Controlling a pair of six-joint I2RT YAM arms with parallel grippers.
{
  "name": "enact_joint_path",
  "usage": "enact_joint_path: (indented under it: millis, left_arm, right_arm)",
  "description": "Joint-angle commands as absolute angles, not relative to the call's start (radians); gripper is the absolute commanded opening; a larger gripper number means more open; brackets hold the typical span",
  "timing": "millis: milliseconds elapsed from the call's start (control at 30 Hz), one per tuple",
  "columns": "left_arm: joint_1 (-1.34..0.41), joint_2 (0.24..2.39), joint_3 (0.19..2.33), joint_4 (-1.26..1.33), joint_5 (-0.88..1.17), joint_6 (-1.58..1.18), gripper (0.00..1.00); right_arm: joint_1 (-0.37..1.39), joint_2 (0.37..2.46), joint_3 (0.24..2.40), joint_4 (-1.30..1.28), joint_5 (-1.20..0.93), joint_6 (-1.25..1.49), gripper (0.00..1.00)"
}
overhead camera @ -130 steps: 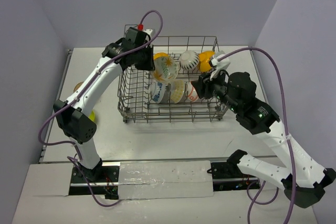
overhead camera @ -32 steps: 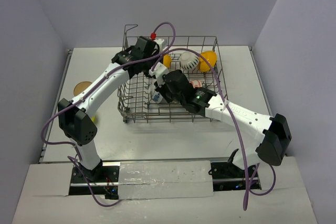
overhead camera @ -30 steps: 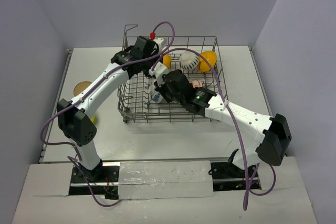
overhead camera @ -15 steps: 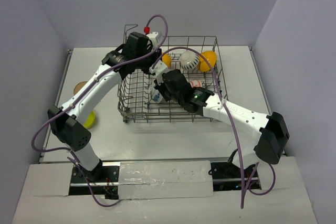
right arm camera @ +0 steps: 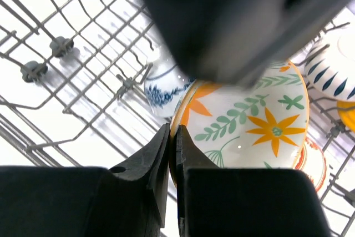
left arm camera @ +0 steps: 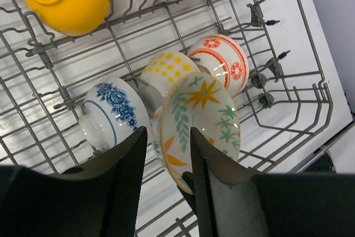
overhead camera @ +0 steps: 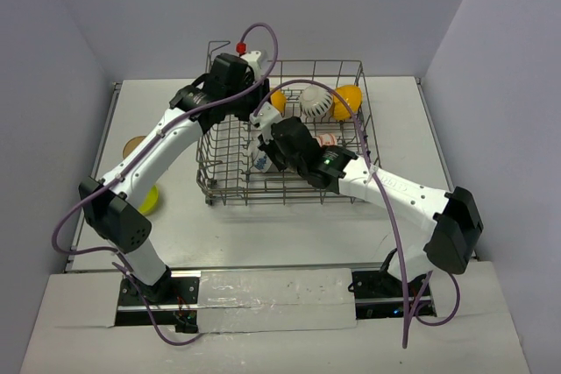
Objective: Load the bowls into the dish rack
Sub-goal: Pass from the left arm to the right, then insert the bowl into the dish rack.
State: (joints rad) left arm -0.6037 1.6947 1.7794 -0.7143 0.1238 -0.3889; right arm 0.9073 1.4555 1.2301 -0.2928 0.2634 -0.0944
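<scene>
Dish rack (overhead camera: 223, 164) mid-table. Overhead view only: tan bowl (overhead camera: 133, 144) and lime green bowl (overhead camera: 147, 201) lie outside the rack, left. The right arm hides the floral bowl (left arm camera: 202, 117) there. Wrist views: the bowl is held up above the rack, the right gripper (right arm camera: 173, 130) pinching its rim. Left gripper (left arm camera: 166, 134) is parted, empty.

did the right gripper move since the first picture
Yes. The right gripper has swung left, from the right side of the dish rack to its left-centre, now pinching the floral bowl.
</scene>
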Motion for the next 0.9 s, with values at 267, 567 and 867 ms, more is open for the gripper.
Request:
enact_joint_path:
  millis: [267,567,867]
  left_arm:
    - [-0.515,1.631,1.753,-0.634,0.075,-0.416,0.45]
    - [-0.495,1.58,1.712,-0.647,-0.1,-0.377,0.43]
    - [-0.495,1.545,1.704,-0.649,-0.196,-0.359,0.41]
  right_arm:
    - [0.92,1.329,1.215,-0.327,0.307,-0.097,0.0]
    - [0.911,1.195,1.215,-0.393,0.27,-0.051,0.0]
    - [0.657,0.965,1.161,-0.325,-0.17,0.162,0.0]
